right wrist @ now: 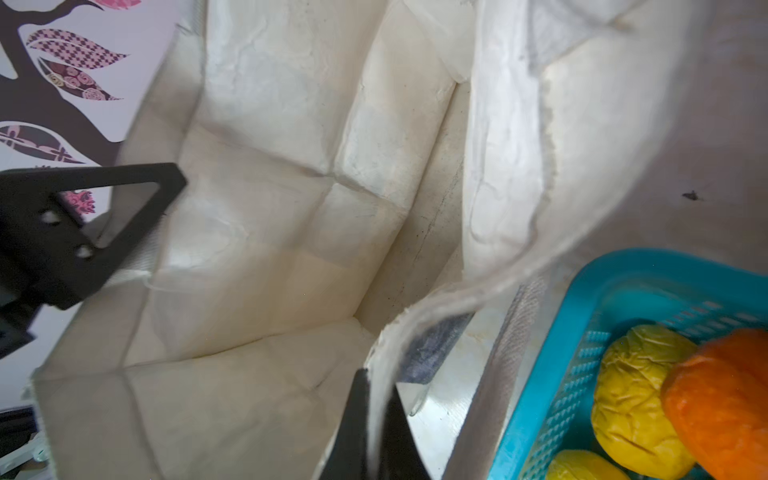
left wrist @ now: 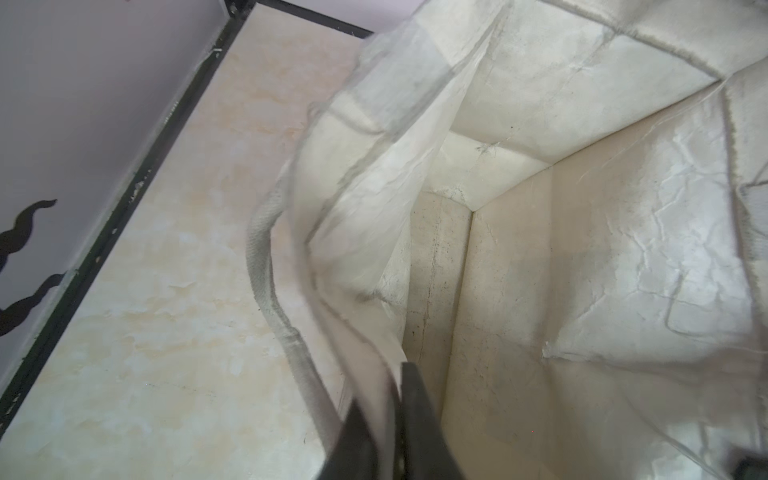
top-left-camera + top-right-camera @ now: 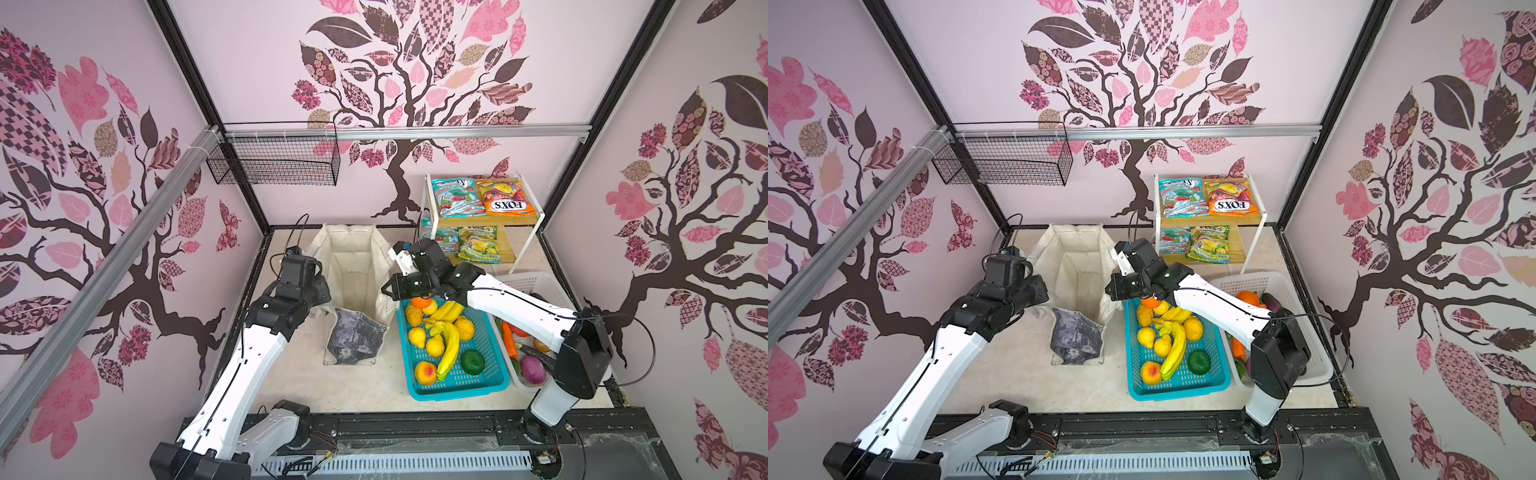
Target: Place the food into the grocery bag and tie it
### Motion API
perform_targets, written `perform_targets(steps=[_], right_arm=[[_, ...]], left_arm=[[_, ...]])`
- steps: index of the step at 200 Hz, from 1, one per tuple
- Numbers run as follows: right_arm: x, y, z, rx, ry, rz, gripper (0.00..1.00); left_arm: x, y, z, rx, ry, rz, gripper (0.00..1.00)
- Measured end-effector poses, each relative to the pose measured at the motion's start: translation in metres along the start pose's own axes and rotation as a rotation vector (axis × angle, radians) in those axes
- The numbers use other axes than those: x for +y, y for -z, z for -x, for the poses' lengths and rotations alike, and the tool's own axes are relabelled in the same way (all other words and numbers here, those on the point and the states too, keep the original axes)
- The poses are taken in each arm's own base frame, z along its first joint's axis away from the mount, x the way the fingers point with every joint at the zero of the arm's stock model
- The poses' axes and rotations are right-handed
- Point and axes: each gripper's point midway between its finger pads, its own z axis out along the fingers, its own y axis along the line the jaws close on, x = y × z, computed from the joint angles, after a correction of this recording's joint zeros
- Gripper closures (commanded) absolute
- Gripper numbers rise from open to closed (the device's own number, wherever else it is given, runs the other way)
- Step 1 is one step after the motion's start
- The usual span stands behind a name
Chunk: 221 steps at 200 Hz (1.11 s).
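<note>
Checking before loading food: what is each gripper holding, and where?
Both pinch the top rim of the grocery bag: left gripper its left side, right gripper the side by the teal basket.

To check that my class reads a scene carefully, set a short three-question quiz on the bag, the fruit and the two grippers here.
1. True or false: the grocery bag already holds food.
2. The banana bunch lies in: A) the teal basket; B) the white basket; C) the shelf.
3. Fill in: the left gripper and the right gripper are each shut on the bag's ____.
Key: 1 false; 2 A; 3 rim.
</note>
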Motion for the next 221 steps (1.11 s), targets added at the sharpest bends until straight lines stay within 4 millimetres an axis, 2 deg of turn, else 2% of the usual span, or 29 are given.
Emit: perform_targets(steps=[27, 53, 59, 75, 88, 104, 116, 130, 154, 167, 176, 199, 204, 210, 221], right_arm=[[-0.016, 0.003, -0.002, -0.006, -0.02, -0.085, 1.0], [-0.021, 0.013, -0.009, -0.002, -0.04, -0.127, 1.0], [-0.021, 0.016, -0.011, -0.001, -0.044, -0.13, 1.0], [-0.019, 0.023, -0.019, -0.001, -0.048, -0.126, 1.0], [-0.022, 0.027, -0.025, 0.006, -0.058, -0.129, 1.0], [-0.021, 0.027, -0.027, 0.012, -0.062, -0.117, 1.0], [-0.019, 0.027, -0.027, 0.013, -0.063, -0.109, 1.0], [-0.016, 0.026, -0.027, 0.011, -0.063, -0.097, 1.0], [-0.012, 0.025, -0.025, 0.001, -0.06, -0.086, 1.0], [-0.013, 0.025, -0.025, -0.004, -0.059, -0.083, 1.0], [-0.015, 0.024, -0.027, -0.001, -0.06, -0.086, 1.0], [-0.02, 0.022, -0.032, 0.01, -0.064, -0.096, 1.0], [-0.02, 0.021, -0.033, 0.011, -0.064, -0.097, 1.0], [-0.02, 0.021, -0.033, 0.011, -0.065, -0.098, 1.0], [-0.02, 0.022, -0.033, 0.009, -0.064, -0.098, 1.0]], left_arm=[[0.023, 0.029, 0.01, -0.063, 0.002, 0.066, 1.0], [0.036, 0.049, 0.004, -0.094, 0.017, 0.08, 1.0], [0.038, 0.051, 0.0, -0.094, 0.024, 0.074, 0.93], [0.039, 0.051, -0.017, -0.068, 0.028, 0.047, 0.59], [0.038, 0.049, -0.029, -0.045, 0.032, 0.025, 0.37], [0.036, 0.05, -0.032, -0.039, 0.042, 0.009, 0.15], [0.036, 0.049, -0.03, -0.037, 0.03, 0.009, 0.02], [0.035, 0.048, -0.025, -0.027, 0.02, 0.027, 0.02], [0.035, 0.042, -0.002, -0.045, 0.003, 0.078, 0.02], [0.039, 0.03, 0.004, -0.03, 0.026, 0.095, 0.15], [0.04, 0.019, 0.005, -0.002, 0.048, 0.09, 0.19], [0.038, -0.003, -0.006, 0.088, 0.051, 0.073, 0.17], [0.037, -0.006, -0.009, 0.097, 0.047, 0.071, 0.25], [0.037, -0.007, -0.011, 0.102, 0.052, 0.066, 0.42], [0.04, -0.007, -0.016, 0.108, 0.045, 0.067, 0.8]])
